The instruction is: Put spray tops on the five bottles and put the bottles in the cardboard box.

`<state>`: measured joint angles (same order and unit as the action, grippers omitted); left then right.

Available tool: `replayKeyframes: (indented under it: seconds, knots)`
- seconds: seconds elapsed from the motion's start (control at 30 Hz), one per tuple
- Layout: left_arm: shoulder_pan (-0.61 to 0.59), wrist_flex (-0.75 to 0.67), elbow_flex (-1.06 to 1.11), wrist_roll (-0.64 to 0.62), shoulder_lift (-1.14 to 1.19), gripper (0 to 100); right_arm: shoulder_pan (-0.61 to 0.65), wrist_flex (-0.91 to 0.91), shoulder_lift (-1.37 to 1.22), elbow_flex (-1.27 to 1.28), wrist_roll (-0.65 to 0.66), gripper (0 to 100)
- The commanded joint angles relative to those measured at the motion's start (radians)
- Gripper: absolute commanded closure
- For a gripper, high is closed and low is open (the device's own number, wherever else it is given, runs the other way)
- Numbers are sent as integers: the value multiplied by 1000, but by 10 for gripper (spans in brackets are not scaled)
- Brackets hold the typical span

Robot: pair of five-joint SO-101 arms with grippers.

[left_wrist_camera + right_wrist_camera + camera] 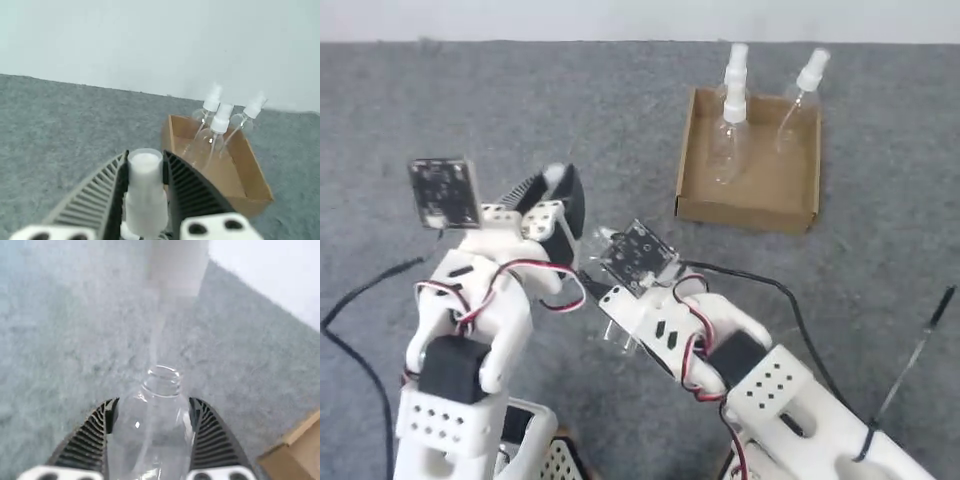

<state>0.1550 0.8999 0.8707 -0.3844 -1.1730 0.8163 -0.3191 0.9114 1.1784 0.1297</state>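
Cardboard box [745,213] on grey carpet [520,110], three capped bottles [730,140] inside. Left gripper [145,157] clamped on spray top [145,192], held over the open bottle [150,440] grasped by right gripper [152,405]. Black cable [760,280] lies between arms and box.

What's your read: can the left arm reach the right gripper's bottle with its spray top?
Probably yes. The spray top in the left gripper hangs close to the open mouth of the bottle in the right gripper, nothing between them.
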Motion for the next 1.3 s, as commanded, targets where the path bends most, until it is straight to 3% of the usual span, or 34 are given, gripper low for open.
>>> replayKeyframes:
  seconds: [0.0, 0.2, 0.33, 0.53, 0.8, 1.0, 1.27]
  knots:
    - [18, -20, 1, 15, -9, 988, -22, 74, 67, 20, -6, 992]
    - [20, 2, 5, 15, 57, 986, -21, 73, 128, 48, -12, 992]
    - [55, 17, 5, 17, 77, 919, -21, 73, 139, 48, -12, 992]
    - [68, 84, -84, 94, 81, 895, -25, 73, 147, 68, -8, 992]
    - [-37, 135, -242, 94, 160, 872, -25, 51, 147, 69, -8, 992]
    - [-103, 60, -249, 98, 287, 878, -25, 31, 147, 68, -8, 992]
    - [-35, 146, -191, 178, 269, 888, -25, 31, 147, 64, -12, 992]
